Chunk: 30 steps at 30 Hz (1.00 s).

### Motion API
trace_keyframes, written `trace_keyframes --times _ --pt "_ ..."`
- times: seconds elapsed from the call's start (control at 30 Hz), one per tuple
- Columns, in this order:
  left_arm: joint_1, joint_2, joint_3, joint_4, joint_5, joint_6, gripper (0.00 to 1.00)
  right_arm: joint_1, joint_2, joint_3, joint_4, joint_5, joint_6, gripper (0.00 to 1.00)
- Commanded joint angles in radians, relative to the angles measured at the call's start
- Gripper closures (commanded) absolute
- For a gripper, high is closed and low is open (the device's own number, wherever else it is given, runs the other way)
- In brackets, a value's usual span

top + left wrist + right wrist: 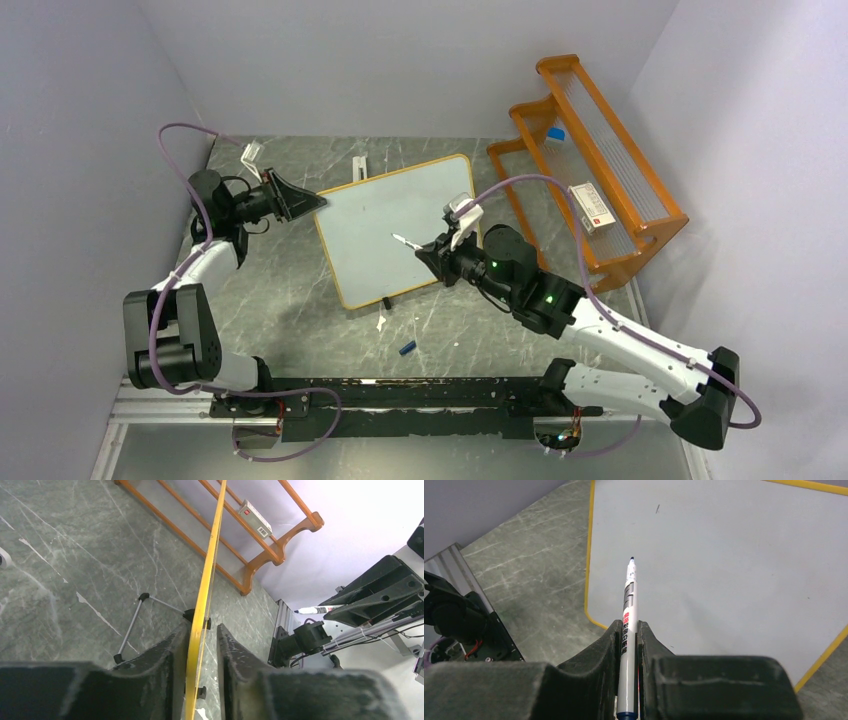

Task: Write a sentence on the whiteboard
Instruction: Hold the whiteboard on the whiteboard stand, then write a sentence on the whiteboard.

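You are holding the marker (629, 600) with the right jaws (432, 252) clamped tight around its barrel, cap off, dark tip pointing out over the middle of the whiteboard (380, 230). The board is propped up in the centre of the table (280, 290), turned at an angle, with its long sides running from near left to far right. Its surface is showing almost blank. Only one tiny dark tick is sitting near the far edge, so by my reading the sentence is not yet started and all the writing is left to do.

Your left jaws (310, 203) are sitting astride the board's far left edge, one finger on each side of the frame. From the wrist view I cannot tell whether they are gripping it or standing just off it.

The board is looking smooth, glossy and flat, with rounded corners, a thin yellow-orange rim and small black clip feet. The marker is a slim white cylinder with a black band and red print. The table is showing dark grey stone veined with white. At the far right the orange wooden rack (600, 170) is standing with rounded rails and clear ribbed shelves.
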Motion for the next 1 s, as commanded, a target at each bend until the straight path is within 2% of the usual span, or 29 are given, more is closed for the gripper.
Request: trace_keyframes --times 0.0,0.17,0.3,0.43,0.67,0.97 --pt "-0.019 -0.021 -0.015 0.09 0.027 -0.007 0.73 0.035 0.025 0.041 0.053 0.036 -0.028 1.0" --pt "-0.037 -0.048 -0.027 0.051 0.022 0.04 0.89 0.082 0.043 0.071 0.047 0.103 -0.052 1.0" --pt "-0.058 -0.066 -0.034 0.01 0.015 0.08 0.95 0.134 0.075 0.1 0.034 0.19 -0.073 1.0" --pt "-0.082 -0.082 -0.046 -0.011 0.014 0.111 0.95 0.196 0.115 0.115 0.044 0.295 -0.08 1.0" --pt "-0.116 -0.11 0.008 -0.305 -0.041 0.329 0.95 0.311 0.255 0.203 0.047 0.47 -0.101 1.0" --pt "-0.128 -0.124 0.04 -0.433 -0.072 0.425 0.95 0.373 0.44 0.341 -0.012 0.616 -0.075 1.0"
